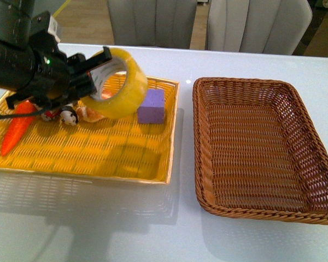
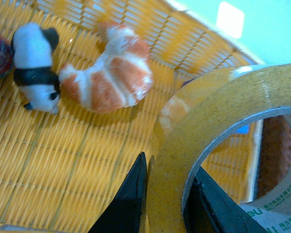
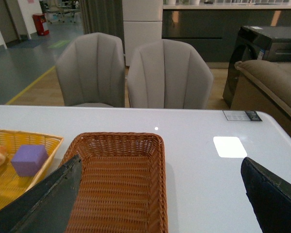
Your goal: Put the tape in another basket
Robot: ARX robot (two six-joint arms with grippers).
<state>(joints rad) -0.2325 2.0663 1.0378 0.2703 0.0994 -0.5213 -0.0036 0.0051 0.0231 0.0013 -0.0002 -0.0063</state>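
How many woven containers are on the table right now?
2: the yellow tray on the left, below the tape held by the left end effector; the brown basket to its right. None seems hidden.

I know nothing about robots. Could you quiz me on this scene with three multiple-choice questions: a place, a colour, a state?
1. Where is the tape? A) on the floor B) lifted above the yellow tray C) inside a drawer
2. What colour is the cube? A) purple B) green C) red
3. The left gripper is: A) open and empty B) out of view C) shut on the tape

1 B: the front view shows it held over the tray.
2 A: it is plainly purple.
3 C: its fingers pinch the roll's wall.
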